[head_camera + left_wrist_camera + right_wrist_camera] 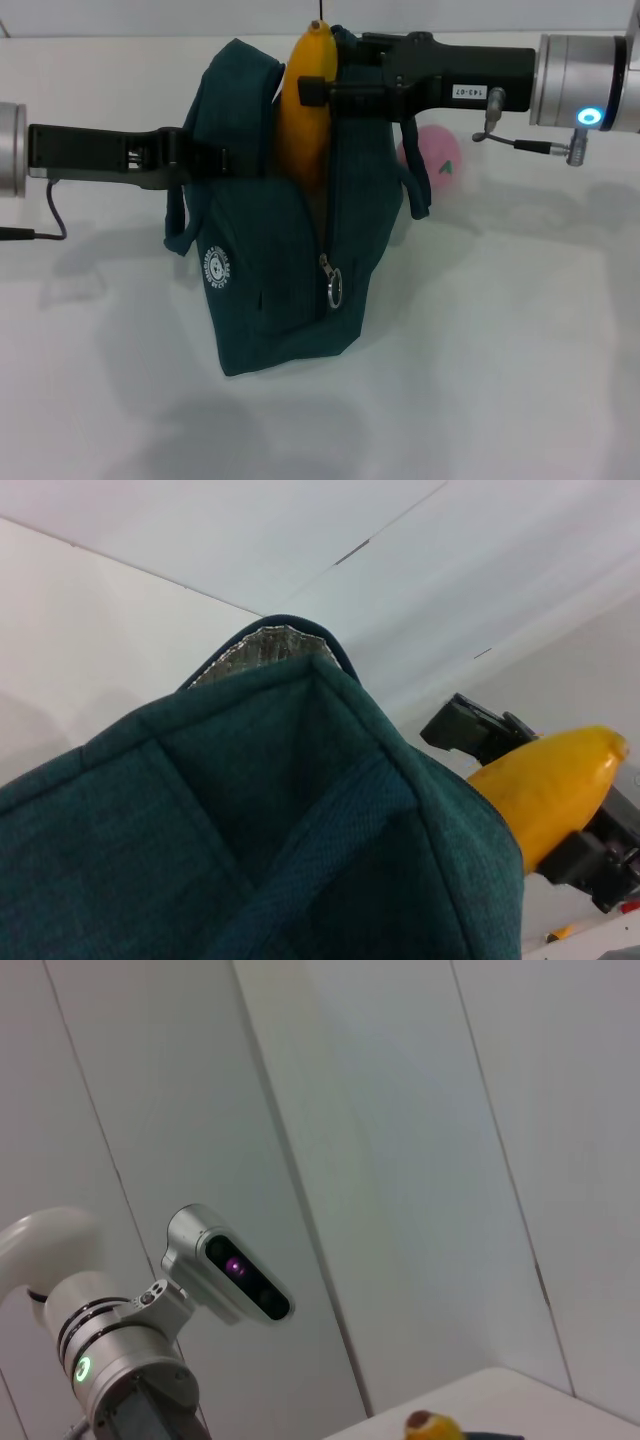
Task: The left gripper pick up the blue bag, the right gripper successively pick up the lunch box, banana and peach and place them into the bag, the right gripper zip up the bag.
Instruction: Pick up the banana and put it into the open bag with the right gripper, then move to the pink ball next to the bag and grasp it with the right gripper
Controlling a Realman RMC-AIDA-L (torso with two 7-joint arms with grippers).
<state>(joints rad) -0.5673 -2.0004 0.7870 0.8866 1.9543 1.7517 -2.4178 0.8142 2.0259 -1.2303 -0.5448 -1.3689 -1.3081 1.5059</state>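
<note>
Right gripper, head view: the black two-fingered right gripper (pixel 312 92) with a small white label sticker reaches in from the right on a thick silver wrist with a blue light; its fingers are opening around the upper part of the long yellow-orange banana (pixel 305 120).
Banana, head view: stands nearly upright, its lower part down inside the open top of the dark teal fabric bag (pixel 280 290), its tip above the bag's rim.
Left gripper, head view: the black left gripper (pixel 205 158) on a slim black arm comes in from the left and is closed on the bag's upper left edge, beside the strap.
Bag, head view: upright on the white surface (pixel 500 380), a round white logo on its front, a metal zipper pull (pixel 333 285) hanging partway down the front.
Peach, head view: the small round pink peach (pixel 438 162) lies on the surface behind the bag to the right, partly hidden by the bag's handle.
Left wrist view: the bag's teal fabric (pixel 250 850) fills the lower left of the picture, with silver lining at its rim; the banana (pixel 550 785) pokes up beyond it, between the right gripper's opening black fingers (pixel 470 730).
Right wrist view: only the banana's tip (pixel 432 1425) shows, at the picture's edge; farther off is a silver arm joint with a green light (pixel 110 1360) against a white panelled wall.
</note>
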